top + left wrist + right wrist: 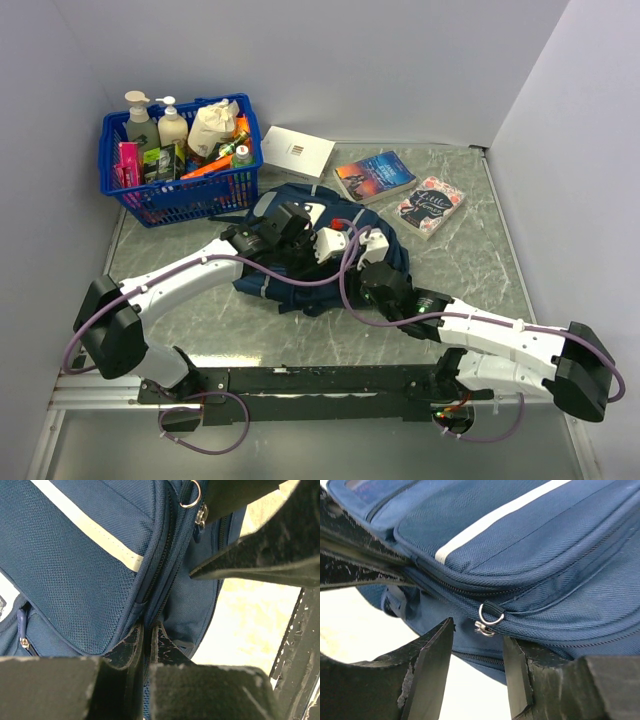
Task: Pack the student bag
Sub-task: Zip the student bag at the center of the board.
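Observation:
The navy student bag point(265, 285) lies in the middle of the table, partly hidden under both grippers. My left gripper point(298, 238) is shut on a fold of the bag's fabric at the zipper seam point(148, 630), beside the pocket with the grey stripe point(100, 535). My right gripper point(358, 252) is open; its fingertips point(442, 635) stand on either side of a metal zipper ring point(490, 617), just below it and not touching. That ring also shows in the left wrist view point(192, 500).
A blue plastic basket point(190, 195) full of bottles and packets stands at the back left. A white box point(297, 152) and two books point(375, 175) point(430, 205) lie behind and to the right of the bag. Walls close the table on three sides.

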Controlling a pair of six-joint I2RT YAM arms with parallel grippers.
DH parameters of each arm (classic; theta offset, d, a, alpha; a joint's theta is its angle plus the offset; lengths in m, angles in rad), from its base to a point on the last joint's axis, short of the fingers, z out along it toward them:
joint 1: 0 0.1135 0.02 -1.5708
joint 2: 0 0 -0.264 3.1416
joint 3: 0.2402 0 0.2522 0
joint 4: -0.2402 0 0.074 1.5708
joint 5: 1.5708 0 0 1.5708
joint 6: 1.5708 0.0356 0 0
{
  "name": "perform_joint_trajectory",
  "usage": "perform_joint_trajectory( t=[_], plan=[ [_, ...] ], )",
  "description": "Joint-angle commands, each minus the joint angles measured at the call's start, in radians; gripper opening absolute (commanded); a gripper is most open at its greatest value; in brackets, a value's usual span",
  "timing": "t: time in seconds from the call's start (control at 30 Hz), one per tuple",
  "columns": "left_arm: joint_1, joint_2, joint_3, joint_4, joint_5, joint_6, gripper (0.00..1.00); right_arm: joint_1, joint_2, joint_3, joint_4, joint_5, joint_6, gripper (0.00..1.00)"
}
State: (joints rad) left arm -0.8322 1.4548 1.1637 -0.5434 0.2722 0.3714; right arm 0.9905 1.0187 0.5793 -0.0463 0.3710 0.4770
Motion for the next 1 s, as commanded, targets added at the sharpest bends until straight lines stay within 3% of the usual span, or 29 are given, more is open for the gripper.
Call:
perform_joint_trajectory(
  t=[0.0,0.17,0.37,0.53,0.7,0.97],
  plan=[
    [-0.019,-0.021,0.039,-0.004,0.064,-0.035,0.01,-0.007,-0.037,0.011,0.080,0.144,-0.032,0.48],
    [-0.024,-0.017,0.039,-0.007,0.068,-0.037,0.01,-0.006,-0.023,0.011,0.115,0.161,-0.060,0.40],
    [-0.031,-0.014,0.039,-0.010,0.062,-0.037,0.01,-0.006,0.004,0.022,0.122,0.132,-0.058,0.19],
    [-0.033,-0.017,0.018,-0.003,0.045,-0.028,0.01,-0.007,-0.083,0.013,0.051,0.123,-0.052,0.01],
    [-0.033,-0.024,-0.024,0.000,0.024,-0.008,0.01,-0.015,-0.218,-0.016,-0.094,0.103,-0.043,0.00],
    [-0.033,-0.053,-0.090,0.003,-0.022,0.024,0.01,-0.072,-0.284,-0.035,-0.213,0.029,0.000,0.00]
  ],
)
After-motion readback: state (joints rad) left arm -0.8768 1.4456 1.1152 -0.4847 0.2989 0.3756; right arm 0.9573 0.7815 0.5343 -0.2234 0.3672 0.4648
